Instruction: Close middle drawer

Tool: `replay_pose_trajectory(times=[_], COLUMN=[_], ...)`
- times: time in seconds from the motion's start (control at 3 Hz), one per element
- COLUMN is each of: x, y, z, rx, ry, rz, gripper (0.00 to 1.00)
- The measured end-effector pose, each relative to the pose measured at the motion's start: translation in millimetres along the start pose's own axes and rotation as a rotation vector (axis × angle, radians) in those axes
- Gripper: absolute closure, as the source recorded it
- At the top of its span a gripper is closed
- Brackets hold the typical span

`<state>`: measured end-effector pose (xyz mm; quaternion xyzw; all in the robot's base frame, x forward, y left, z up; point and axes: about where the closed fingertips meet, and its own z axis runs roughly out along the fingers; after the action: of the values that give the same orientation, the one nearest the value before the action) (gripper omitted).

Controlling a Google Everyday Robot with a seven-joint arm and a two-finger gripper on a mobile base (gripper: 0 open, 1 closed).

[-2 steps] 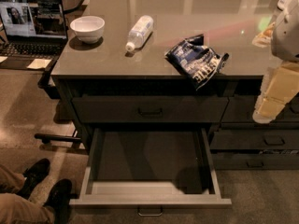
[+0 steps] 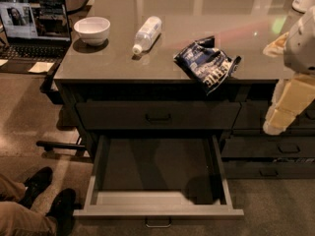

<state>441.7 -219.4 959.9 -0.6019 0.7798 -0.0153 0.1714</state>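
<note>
Below the grey worktop [image 2: 197, 14]: wide grey-brown middle drawer [image 2: 123, 212] stood open; likely rigid, free-sliding.
Contact: flat front beside bar pull [image 2: 158, 223].
Gripper [image 2: 272, 128]: hung at right; fully open.

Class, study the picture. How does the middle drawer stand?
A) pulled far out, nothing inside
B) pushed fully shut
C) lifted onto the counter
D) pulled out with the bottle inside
A: the middle drawer stands far out toward the camera with its grey floor bare; the gripper hangs at the right, clear of it.
</note>
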Motion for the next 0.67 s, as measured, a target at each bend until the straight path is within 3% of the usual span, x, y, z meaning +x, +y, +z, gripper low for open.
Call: replay_pose_trajectory(times=[0.33, 0.67], x=[9.0, 22.2], y=[13.3, 36.5], z=[38.2, 107.7], rx=[-0.029, -0.091], ry=[-0.063, -0.135], rz=[0.002, -0.002], gripper=[0.0, 0.0])
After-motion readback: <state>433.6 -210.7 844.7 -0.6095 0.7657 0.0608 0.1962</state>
